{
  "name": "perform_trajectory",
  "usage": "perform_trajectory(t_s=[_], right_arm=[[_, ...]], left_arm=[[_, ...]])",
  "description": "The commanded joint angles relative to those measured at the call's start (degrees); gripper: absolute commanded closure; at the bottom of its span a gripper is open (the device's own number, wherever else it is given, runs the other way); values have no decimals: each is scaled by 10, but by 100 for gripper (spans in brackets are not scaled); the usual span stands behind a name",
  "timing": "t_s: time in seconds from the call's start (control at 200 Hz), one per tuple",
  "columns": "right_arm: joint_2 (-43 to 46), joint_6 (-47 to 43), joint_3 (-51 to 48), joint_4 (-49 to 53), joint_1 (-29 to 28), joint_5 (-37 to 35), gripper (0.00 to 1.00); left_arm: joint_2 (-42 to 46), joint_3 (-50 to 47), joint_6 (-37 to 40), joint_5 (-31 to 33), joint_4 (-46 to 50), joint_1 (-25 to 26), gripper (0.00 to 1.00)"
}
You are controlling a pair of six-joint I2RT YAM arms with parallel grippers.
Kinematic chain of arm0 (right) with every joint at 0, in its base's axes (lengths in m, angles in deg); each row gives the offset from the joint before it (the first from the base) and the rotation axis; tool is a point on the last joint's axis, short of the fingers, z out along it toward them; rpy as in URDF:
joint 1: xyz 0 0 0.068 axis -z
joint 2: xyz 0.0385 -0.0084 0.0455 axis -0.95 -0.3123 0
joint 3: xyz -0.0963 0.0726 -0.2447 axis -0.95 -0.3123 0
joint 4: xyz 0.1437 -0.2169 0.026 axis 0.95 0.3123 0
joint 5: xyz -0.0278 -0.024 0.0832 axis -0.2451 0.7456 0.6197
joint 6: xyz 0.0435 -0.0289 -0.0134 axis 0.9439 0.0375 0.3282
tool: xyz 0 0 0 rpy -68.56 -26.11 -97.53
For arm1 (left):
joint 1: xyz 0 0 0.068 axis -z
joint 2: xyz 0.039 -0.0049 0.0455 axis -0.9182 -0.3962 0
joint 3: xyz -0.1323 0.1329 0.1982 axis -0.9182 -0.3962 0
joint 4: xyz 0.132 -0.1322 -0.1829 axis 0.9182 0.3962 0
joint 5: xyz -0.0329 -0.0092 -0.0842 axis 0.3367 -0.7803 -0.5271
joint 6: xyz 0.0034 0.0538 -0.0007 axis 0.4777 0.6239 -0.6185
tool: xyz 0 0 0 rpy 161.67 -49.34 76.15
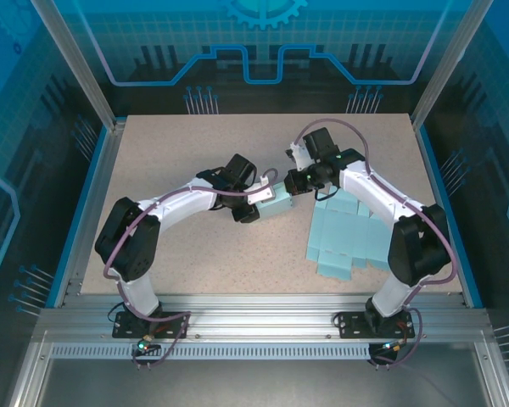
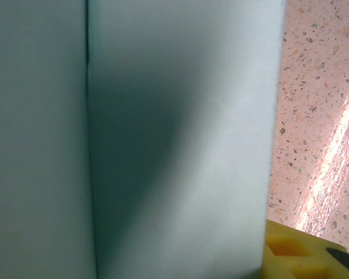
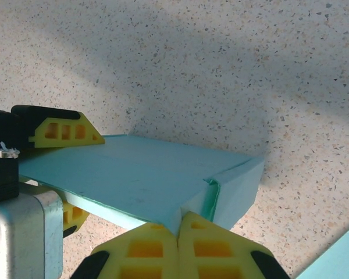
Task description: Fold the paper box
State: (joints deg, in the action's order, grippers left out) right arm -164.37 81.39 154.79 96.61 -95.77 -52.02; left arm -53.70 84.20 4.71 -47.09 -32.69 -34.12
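Pale blue card, partly formed into one paper box (image 1: 280,202), sits near the middle of the desk (image 1: 195,153). On its left, the left gripper (image 1: 261,203) clamps it, one yellow finger above and one below. The box's long axis runs from there toward the right gripper (image 1: 299,183), whose jaws are pressed together, tips touching the box's near corner by the end panel. We judge the right arm nearer that end. Further right lies a pile of flat blanks (image 1: 348,237), overlapping; we cannot count them. Two grippers, one box.
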Motion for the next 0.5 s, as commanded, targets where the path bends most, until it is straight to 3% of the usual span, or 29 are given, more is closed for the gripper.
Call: perform_trajectory(t_s=[0.0, 0.495], right_arm=[[-2, -3, -22, -9, -15, 27, 94], [-30, -20, -70, -49, -17, -52, 98]], left_arm=[[-24, 10, -2, 7, 15, 1, 53], [-19, 18, -11, -26, 19, -12, 54]])
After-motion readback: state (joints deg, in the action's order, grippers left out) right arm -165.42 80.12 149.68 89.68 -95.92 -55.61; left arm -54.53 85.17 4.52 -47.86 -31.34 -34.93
